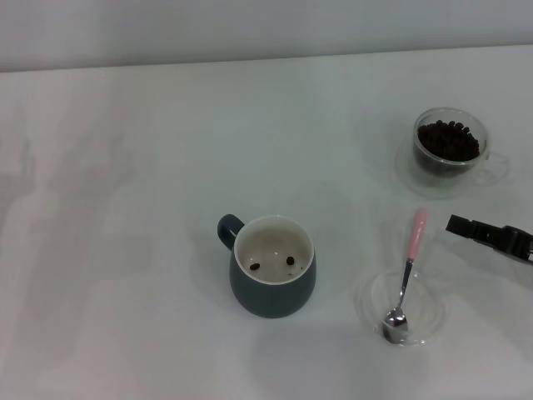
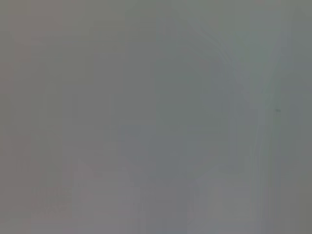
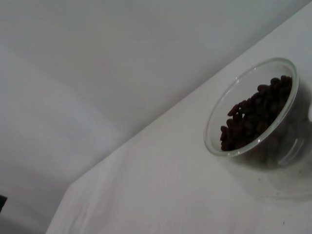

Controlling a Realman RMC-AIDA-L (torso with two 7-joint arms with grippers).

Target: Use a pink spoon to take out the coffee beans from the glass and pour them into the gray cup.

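Head view: 2 coffee beans [image 1: 272, 264] seen in gray cup [image 1: 273, 277]; glass [image 1: 450, 148] far right, heaped; pink spoon [image 1: 407, 277] left unheld on saucer [image 1: 369, 302]; right gripper [image 1: 491, 236] beside it, finger state not discernible.
Left wrist view: nothing shown.
Right wrist view: glass nearly full; most scooping judged outstanding.

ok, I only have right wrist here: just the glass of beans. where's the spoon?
Observer: The spoon is not held. Its bowl lies in a clear saucer, nearer the robot than the glass.
Operator: right gripper?
Observer: The right gripper is just to the right of the spoon's pink handle, apart from it. The left gripper is not in view.
Operator: anything in the cup?
Observer: The cup stands to the left of the spoon and holds two beans.
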